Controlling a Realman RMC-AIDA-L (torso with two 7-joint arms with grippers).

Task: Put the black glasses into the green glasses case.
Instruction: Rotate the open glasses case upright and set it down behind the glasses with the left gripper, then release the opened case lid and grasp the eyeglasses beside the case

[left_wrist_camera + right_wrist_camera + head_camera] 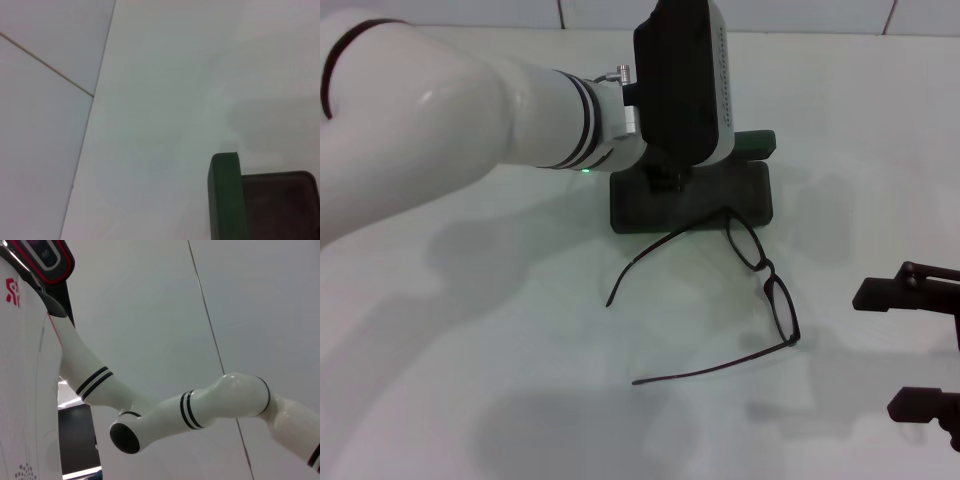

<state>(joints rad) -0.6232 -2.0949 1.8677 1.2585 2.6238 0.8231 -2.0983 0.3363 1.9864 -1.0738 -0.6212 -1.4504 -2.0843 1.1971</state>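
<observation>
The green glasses case (692,196) lies open toward the far side of the white bench (520,330), wide bare room around it. The black glasses (740,285) lie unfolded just in front, one end of the frame touching the case. The left gripper (667,180) hangs over the case; whether its jaws are apart or together cannot be told. The right gripper (920,350) waits at the right edge, jaws apart, empty.

The left gripper (669,178) hangs over the green glasses case (720,200), blocking access from above.
</observation>
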